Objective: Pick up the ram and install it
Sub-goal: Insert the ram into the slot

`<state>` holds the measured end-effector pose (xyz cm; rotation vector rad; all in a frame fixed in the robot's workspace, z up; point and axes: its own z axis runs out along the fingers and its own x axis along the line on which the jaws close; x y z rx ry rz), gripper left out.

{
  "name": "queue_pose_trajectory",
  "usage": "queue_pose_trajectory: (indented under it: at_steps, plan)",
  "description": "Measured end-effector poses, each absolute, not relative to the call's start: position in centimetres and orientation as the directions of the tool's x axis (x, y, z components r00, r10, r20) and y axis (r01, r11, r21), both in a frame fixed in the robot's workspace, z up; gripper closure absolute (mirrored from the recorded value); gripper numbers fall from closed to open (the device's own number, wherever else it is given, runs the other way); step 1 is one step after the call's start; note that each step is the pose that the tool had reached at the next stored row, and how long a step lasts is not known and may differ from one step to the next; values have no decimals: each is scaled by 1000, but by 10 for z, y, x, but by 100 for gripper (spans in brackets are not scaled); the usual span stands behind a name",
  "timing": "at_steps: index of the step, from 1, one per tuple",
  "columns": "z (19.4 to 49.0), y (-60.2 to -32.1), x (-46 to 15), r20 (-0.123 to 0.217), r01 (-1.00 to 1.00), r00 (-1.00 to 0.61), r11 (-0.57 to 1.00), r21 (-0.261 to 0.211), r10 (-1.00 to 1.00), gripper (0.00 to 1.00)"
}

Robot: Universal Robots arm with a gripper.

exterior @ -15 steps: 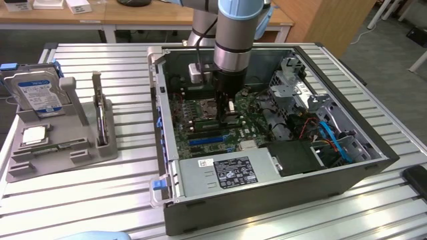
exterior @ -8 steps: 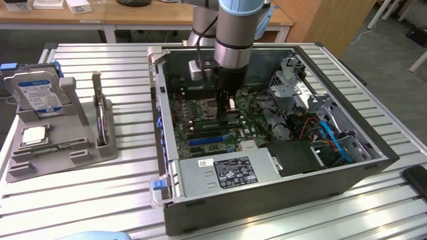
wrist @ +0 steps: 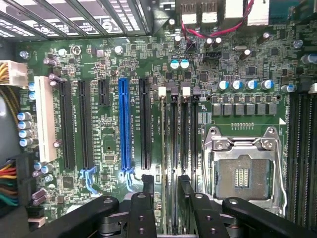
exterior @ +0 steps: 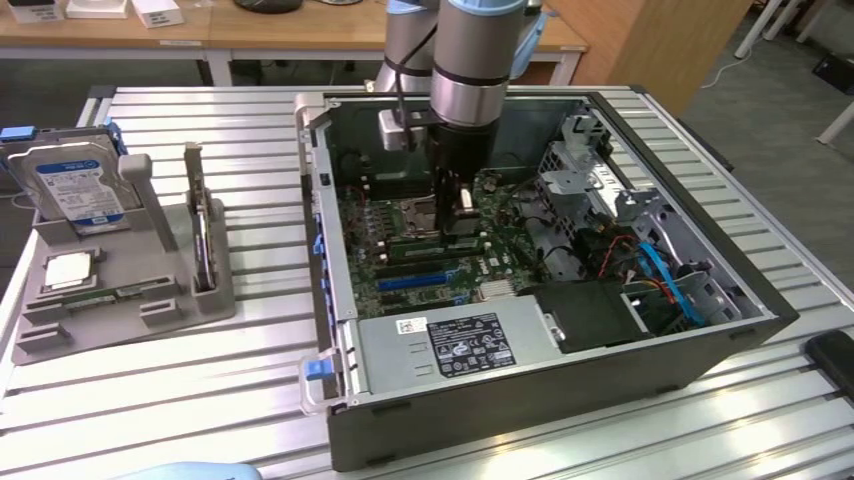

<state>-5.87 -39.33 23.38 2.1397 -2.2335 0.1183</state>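
Two fingers [wrist: 141, 208] of the gripper [wrist: 163, 179] stand apart and hold nothing, low over the motherboard [wrist: 106, 144]. The ram [exterior: 110, 294] seems to lie well apart, in the grey holder [exterior: 214, 300]. If the arm moves sideways here, the fingers could scrape the slots [wrist: 174, 129] or nearby parts.

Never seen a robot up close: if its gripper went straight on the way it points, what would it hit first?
Most likely the memory slots on the motherboard, beside the processor socket; the gripper points straight down at them, jaws open. How far above them it hangs is unclear.
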Motion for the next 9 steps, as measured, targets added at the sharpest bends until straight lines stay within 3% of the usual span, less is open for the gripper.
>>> queue_pose_trajectory:
  at_steps: [9]
  plan:
    - [249, -393, -58, 86, -999, -44, 42, -20, -995, 67]
